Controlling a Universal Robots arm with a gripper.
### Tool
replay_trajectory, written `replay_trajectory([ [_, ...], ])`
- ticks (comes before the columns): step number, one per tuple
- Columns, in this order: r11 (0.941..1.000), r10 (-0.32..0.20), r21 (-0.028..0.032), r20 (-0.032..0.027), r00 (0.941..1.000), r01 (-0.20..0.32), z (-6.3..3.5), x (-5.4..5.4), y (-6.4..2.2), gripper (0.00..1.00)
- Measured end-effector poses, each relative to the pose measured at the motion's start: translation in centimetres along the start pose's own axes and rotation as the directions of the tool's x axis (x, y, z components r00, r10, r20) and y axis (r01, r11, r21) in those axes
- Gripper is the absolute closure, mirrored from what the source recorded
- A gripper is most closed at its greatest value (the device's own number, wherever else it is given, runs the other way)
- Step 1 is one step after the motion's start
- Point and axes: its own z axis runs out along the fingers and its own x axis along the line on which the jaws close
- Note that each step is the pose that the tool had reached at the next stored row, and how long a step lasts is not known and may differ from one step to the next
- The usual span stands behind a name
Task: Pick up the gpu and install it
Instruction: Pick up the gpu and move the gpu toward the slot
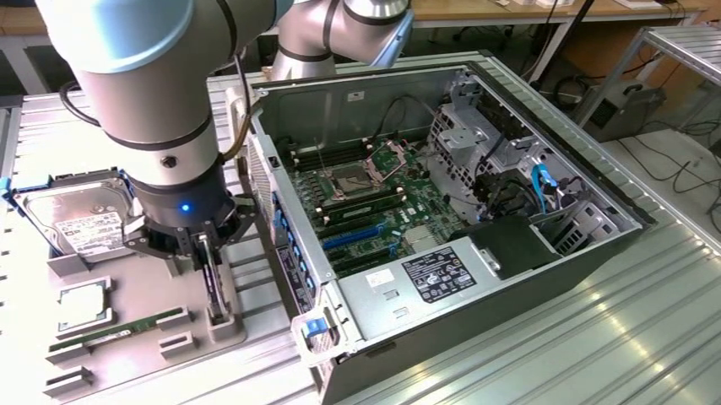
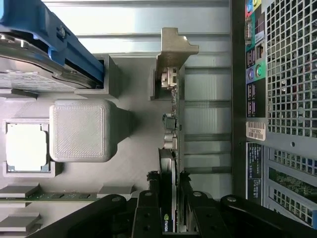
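Tool is clamped on the gpu, a finger pressed against each face of the card. The gpu stands on edge in its slot on the gray tray, just beside the open computer case.

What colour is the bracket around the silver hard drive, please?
Blue; the plastic hard-drive bracket shows best in the wrist view.

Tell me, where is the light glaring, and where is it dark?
Exterior view: glare whitens the hard drive and streaks the table. Wrist view: the table gleams white, while the pincer gripping the gpu looks dark.
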Motion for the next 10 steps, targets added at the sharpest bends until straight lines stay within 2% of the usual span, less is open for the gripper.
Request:
replay_trajectory([
  [5,1.0,-0.002,-0.0014,0.0,1.0,0.002,-1.33,0.0,0.06,0.74],
  [10,1.0,-0.002,-0.0024,-0.0001,1.0,0.002,-3.79,-0.1,0.18,0.74],
])
